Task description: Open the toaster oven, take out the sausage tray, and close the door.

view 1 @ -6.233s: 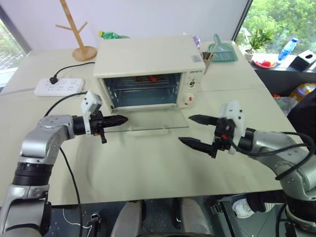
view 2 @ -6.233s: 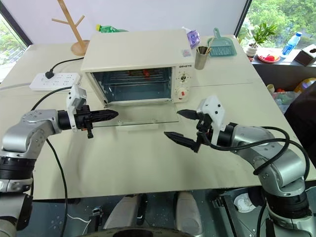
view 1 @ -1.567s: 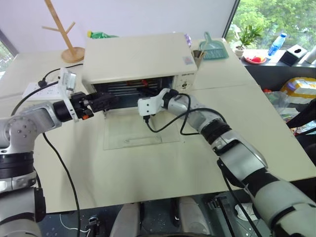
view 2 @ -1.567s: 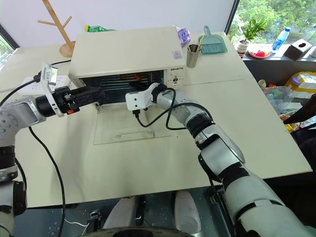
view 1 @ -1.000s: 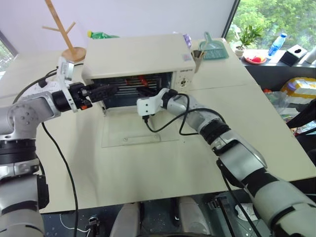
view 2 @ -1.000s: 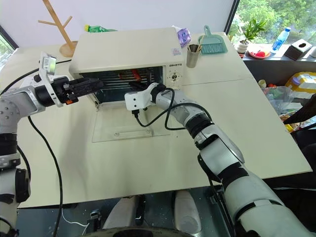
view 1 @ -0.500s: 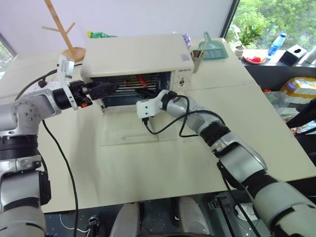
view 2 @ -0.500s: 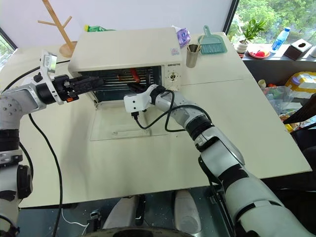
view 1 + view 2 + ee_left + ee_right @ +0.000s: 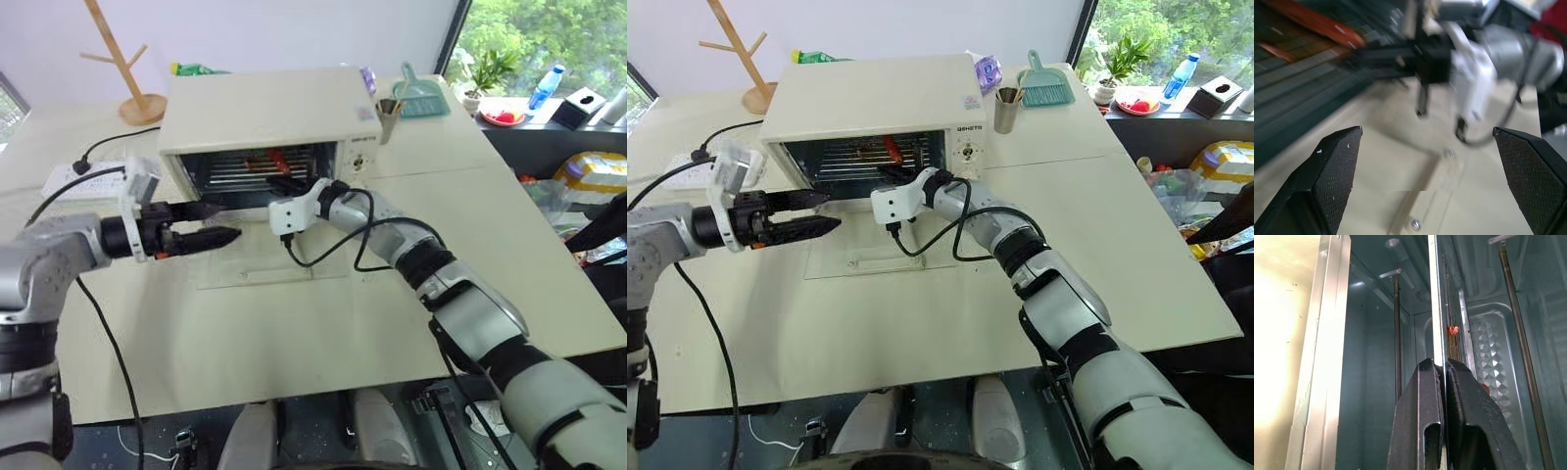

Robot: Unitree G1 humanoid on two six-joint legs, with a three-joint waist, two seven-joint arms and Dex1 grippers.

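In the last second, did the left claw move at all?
Yes. The left claw pulled back from the oven mouth and now hovers open over the table beside the lowered door.

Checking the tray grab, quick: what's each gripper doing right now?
Left gripper: open, holding nothing.
Right gripper: shut on the thin front edge of the shiny metal sausage tray inside the cream-white toaster oven.
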